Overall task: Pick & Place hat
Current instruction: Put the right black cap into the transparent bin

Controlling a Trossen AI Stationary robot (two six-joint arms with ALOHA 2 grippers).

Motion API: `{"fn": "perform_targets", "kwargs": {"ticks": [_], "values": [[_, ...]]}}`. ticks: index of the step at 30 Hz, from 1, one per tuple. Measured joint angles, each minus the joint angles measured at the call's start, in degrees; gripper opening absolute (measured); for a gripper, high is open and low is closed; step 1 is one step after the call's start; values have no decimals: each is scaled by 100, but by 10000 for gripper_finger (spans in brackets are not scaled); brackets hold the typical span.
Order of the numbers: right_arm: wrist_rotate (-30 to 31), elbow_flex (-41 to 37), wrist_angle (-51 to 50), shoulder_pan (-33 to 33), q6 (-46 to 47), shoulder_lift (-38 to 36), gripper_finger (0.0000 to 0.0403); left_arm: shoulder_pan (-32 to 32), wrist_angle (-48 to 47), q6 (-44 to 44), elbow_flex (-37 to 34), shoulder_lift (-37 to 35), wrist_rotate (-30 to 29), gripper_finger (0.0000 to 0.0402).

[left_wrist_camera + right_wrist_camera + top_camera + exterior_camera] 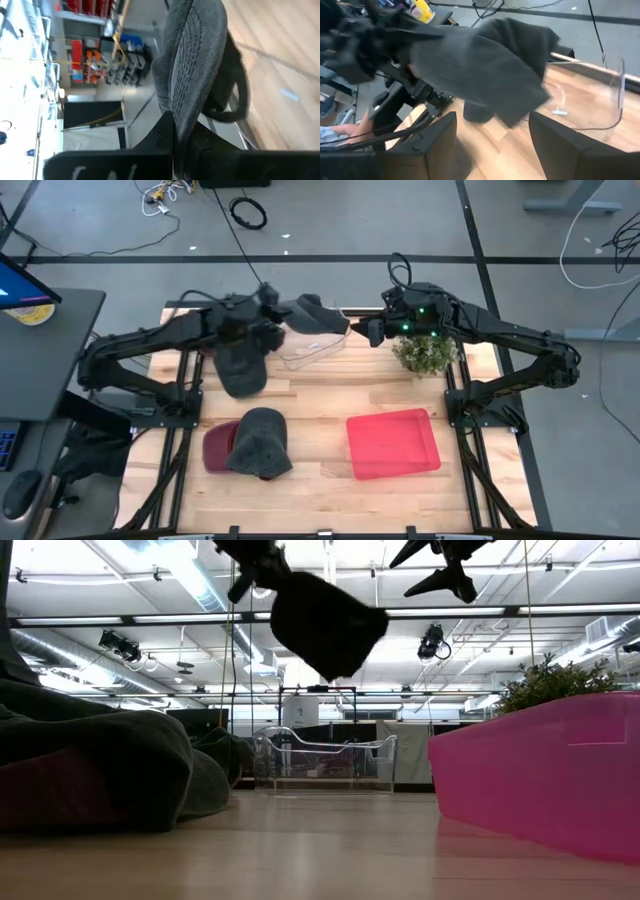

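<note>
1. Most of the left gripper (pixel 268 308) is in plain view: its fingers (pixel 165 132) are pinched on the rim of a grey hat (pixel 315 315), which hangs in the air above the far side of the desk (pixel 320 405), over a clear plastic tray (pixel 312 350).
2. Held hat looks soft, with a ribbed knit weave in the left wrist view; from the low view it is only a dark, drooping shape.
3. Right gripper (pixel 362 332) hovers just beside the hat, fingers (pixel 440 135) spread apart and holding nothing.
4. Another dark hat (pixel 240 370) lies partly under the left arm.
5. Nearer, a grey hat (pixel 262 442) slumps over a maroon one (pixel 218 448), covering much of it.
6. Smooth pink rectangular bin (pixel 392 442) sits to the right; a small bushy plant (pixel 428 355) stands behind it.
</note>
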Motion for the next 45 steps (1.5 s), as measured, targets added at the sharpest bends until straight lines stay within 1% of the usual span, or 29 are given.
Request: {"fn": "perform_targets", "kwargs": {"ticks": [7, 13, 18, 27, 35, 42, 45], "values": [[-48, 0, -24, 0, -576, 0, 251, 289, -28, 263, -2, 843, -619, 11], [-65, 0, -41, 0, -1012, 0, 251, 450, -87, 387, 0, 1422, -568, 11], [-57, -1, -42, 0, -1123, 0, 251, 380, 8, 1107, 0, 1776, -752, 11], [-44, -4, 2, 0, -1115, 14, 251, 378, 185, 2017, 2, 2233, -375, 11], [-44, -9, 28, -35, -1204, 137, 251, 415, 634, 2189, 2, 2296, 139, 11], [-43, -7, 37, -151, -1290, 358, 251, 478, 511, 2328, 2, 2300, 475, 11], [-42, -9, 38, -194, -1281, 435, 251, 590, 281, 2325, 4, 2310, 697, 11]]}}
